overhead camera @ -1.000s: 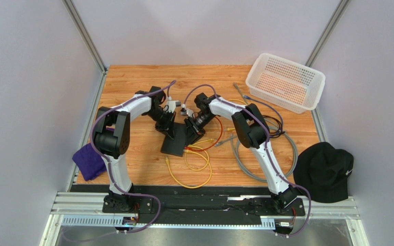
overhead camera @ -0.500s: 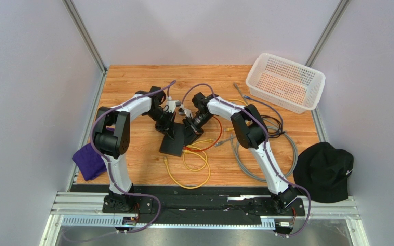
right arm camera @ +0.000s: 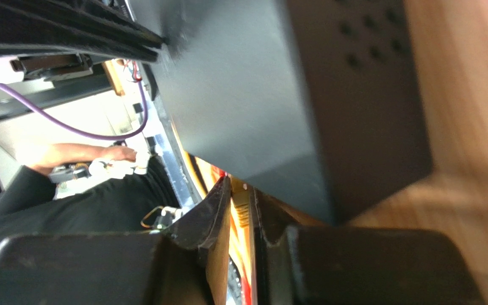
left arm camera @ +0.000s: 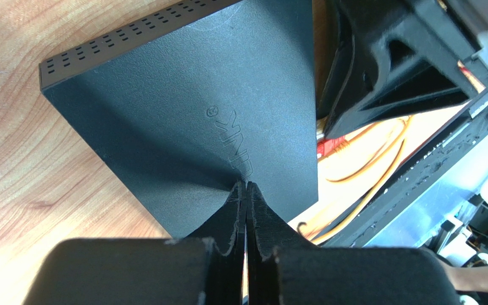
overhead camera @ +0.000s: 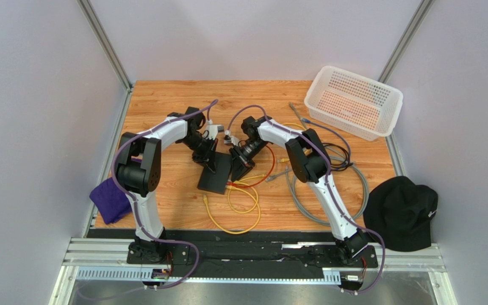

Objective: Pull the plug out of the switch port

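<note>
Right gripper (right arm camera: 241, 190) held at a narrow slit by the socket edge of the switch (left arm camera: 183, 95), grip unclear; left gripper (left arm camera: 246, 186) pressed shut on its top; red plug (left arm camera: 325, 147) seemingly still seated

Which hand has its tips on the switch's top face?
The left hand, shut, with its tips together on the flat top of the switch; the right hand sits at its side edge instead.

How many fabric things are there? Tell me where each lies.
2. A purple cloth at the tabletop's near left edge; a black cap at the near right, just past the edge. None seems hidden.
</note>
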